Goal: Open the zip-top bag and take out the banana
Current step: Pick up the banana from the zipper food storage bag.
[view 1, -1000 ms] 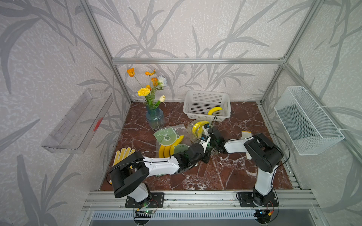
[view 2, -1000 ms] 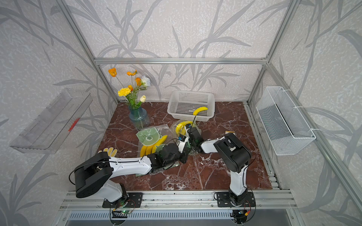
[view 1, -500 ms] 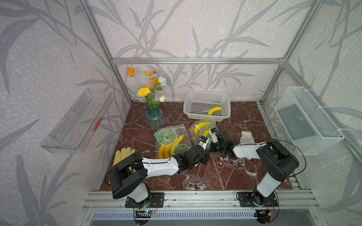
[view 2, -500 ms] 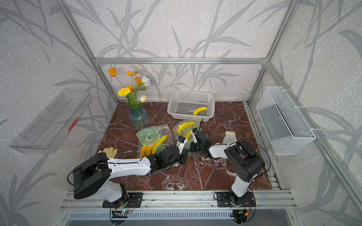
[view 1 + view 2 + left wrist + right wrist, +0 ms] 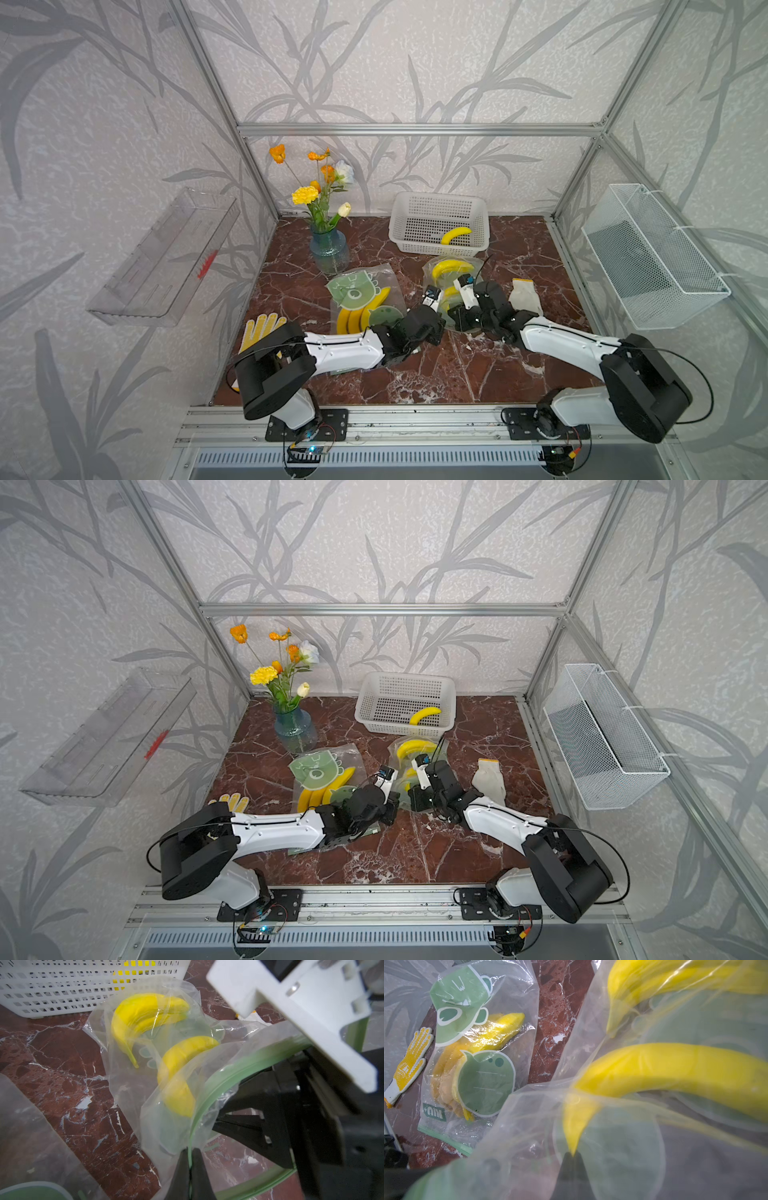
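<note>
Left gripper (image 5: 189, 1159) pinches bag (image 5: 124, 1088) rim. Right gripper (image 5: 572, 1159) is pressed together at banana (image 5: 675, 1072) tip, hold unclear. Hold rim taut, draw slowly.

From my station I count 2 zip-top bags. The clear zip-top bag (image 5: 128, 1088) holds 2, a mouth-side banana (image 5: 180, 1076) and a deeper banana (image 5: 145, 1014), and the green-printed bag (image 5: 357, 286) holds what I take to be 3 bunched bananas (image 5: 353, 318), though they overlap too much to be sure. There is 1 loose banana (image 5: 456, 235) in 1 white basket (image 5: 436, 199), plus 2 gloves, a yellow-dotted glove (image 5: 262, 328) and a white glove (image 5: 525, 293). I also see 1 vase (image 5: 329, 251), 1 wire basket (image 5: 648, 257) and 1 clear shelf (image 5: 166, 257).
</note>
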